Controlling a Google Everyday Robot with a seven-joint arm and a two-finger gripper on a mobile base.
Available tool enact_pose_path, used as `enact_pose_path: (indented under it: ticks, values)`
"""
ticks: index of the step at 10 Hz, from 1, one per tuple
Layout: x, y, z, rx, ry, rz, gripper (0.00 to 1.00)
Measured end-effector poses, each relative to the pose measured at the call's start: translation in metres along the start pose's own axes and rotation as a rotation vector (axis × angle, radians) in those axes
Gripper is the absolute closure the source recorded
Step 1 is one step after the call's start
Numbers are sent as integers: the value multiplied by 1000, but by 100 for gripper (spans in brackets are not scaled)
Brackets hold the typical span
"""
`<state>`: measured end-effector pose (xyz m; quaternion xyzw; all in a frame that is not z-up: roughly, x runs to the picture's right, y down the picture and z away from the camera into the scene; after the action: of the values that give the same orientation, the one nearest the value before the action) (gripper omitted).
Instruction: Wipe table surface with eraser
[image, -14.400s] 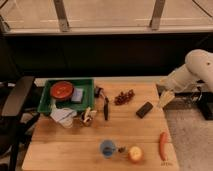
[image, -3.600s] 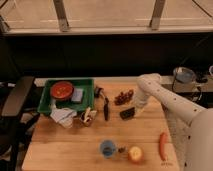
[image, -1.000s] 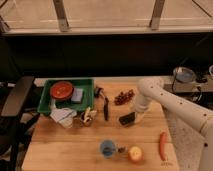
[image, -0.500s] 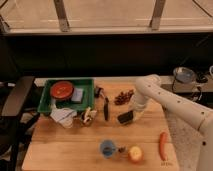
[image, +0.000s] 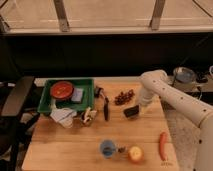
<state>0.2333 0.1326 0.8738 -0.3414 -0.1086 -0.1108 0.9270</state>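
Moved since earlier: eraser (image: 131, 111) shifted left across the table surface (image: 75, 145). Gripper (image: 138, 106): fingers clenched on eraser, mid-table below the grapes (image: 124, 97). Handling (judged): light, stiff block, flat; hold by long edges, press flat.

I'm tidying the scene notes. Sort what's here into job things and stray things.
Job: eraser, pressed by the shut gripper; table surface.

Stray: green bin with red bowl, grapes, blue cup, apple, carrot.
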Motion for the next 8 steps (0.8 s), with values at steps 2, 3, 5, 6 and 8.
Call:
enact_pose_path:
  ticks: [2,3,5,6,8]
  values:
    - [35,7,2,0,-2,72,100]
    - [48,12,3,1,-4,103,100]
    - [67,35,6,3,-7,158,100]
    - [68,47,4,17,-6,166,100]
    - [60,73,1,41,-10,159,100]
